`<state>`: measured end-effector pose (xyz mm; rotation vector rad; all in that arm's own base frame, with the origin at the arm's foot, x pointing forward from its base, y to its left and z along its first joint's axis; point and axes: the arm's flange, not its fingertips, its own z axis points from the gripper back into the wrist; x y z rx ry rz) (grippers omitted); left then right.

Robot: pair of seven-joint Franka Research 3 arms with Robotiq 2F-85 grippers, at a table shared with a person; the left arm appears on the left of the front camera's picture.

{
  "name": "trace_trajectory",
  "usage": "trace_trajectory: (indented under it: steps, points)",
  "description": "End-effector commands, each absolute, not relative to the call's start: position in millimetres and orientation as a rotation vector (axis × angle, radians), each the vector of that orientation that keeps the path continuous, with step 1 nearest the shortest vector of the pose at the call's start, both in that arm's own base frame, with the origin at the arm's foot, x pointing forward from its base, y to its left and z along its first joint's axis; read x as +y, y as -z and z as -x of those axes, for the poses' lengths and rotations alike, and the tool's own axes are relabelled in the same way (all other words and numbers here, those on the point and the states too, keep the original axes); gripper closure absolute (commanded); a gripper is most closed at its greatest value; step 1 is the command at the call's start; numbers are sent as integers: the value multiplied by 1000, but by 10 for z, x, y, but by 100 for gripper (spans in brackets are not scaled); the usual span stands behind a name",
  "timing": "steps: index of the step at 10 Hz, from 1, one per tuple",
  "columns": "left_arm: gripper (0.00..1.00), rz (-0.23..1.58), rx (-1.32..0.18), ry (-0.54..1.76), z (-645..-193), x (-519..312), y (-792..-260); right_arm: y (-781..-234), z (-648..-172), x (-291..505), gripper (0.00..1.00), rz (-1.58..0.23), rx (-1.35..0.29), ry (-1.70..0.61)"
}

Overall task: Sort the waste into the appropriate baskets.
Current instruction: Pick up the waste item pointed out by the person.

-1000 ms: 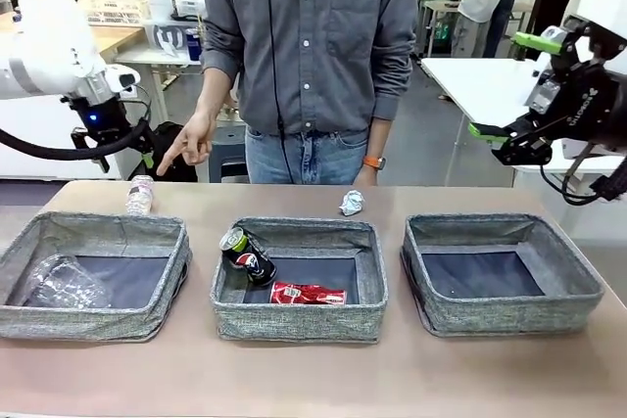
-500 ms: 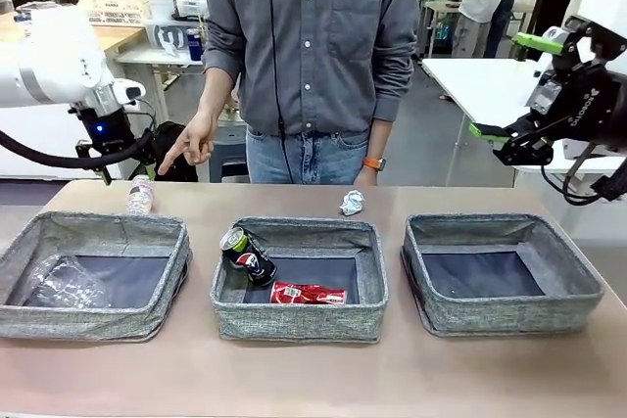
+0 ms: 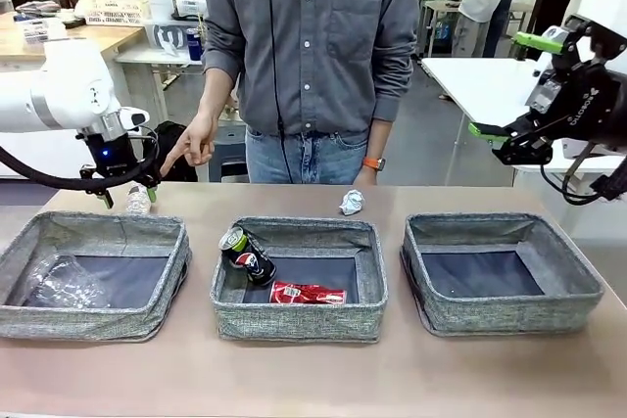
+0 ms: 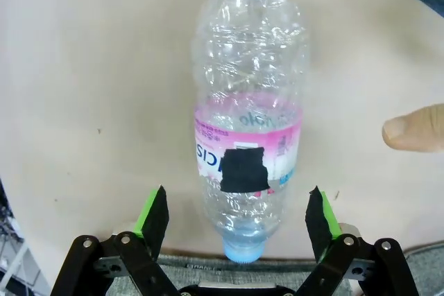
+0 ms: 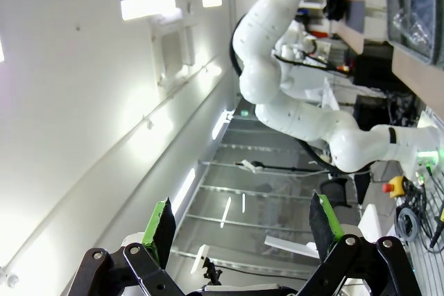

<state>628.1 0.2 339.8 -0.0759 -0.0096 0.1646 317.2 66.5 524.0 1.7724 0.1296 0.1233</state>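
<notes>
1. Nearest me on the table (image 3: 313, 379) are three grey baskets in a row. The left basket (image 3: 98, 320) holds crushed clear plastic (image 3: 64, 281).
2. The middle basket (image 3: 294, 322) holds a red soda can (image 3: 307, 293) lying flat and a dark can with green top (image 3: 247, 254) leaning at its left wall. The right basket (image 3: 509, 315) shows its dark bottom.
3. Behind the left basket a clear bottle (image 4: 250, 116) with a pink label lies on the table, cap toward me.
4. My left gripper (image 4: 236, 216) hangs over it, released, with a pad on either side of the capped end, not touching.
5. A crumpled paper ball (image 3: 351, 203) lies behind the middle basket.
6. The person's hand (image 3: 191, 144) points down near the bottle.
7. My right gripper (image 3: 511, 85) is raised off to the right, released, grasping nothing.
</notes>
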Motion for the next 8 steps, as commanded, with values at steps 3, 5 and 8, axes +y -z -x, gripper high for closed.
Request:
trace_trajectory:
  steps: [3, 5, 8]
  points:
    - [0, 52, -81, -198, -6219, -18, -3279, -5282, -3162, 675, 0, -1797, 121, -129]
    - [19, 30, -124, -240, -6227, -19, -3208, -5282, -3162, 675, 0, -1797, 121, -129]
    - [50, 54, -108, -226, -6227, -1, -3236, -5282, -3162, 675, 0, -1797, 121, -129]
